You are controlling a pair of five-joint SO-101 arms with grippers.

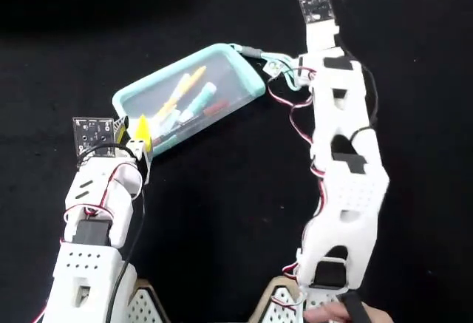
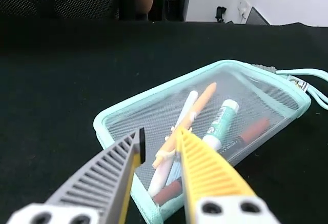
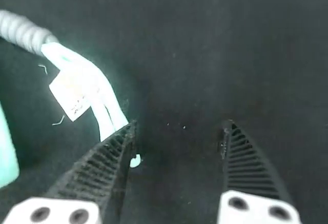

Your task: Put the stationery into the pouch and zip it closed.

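pouch [image 1: 233, 72] on desk [image 1: 222, 212], pens [image 2: 192, 126] inside. left fingers [image 2: 205, 172] released over its near end; right fingers [image 3: 107, 157] released, cord [image 3: 84, 88] by one. risk: cord slips out on closing; unpinned pouch drags, zip stalls.

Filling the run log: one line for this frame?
pens: inside mesh pouch | left gripper: open, at pouch end | right gripper: open, at cord loop | zip: cannot tell

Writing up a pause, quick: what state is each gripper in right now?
Left gripper: jaws open, at the end of the pouch.
Right gripper: jaws open, empty, beside the pouch's cord.
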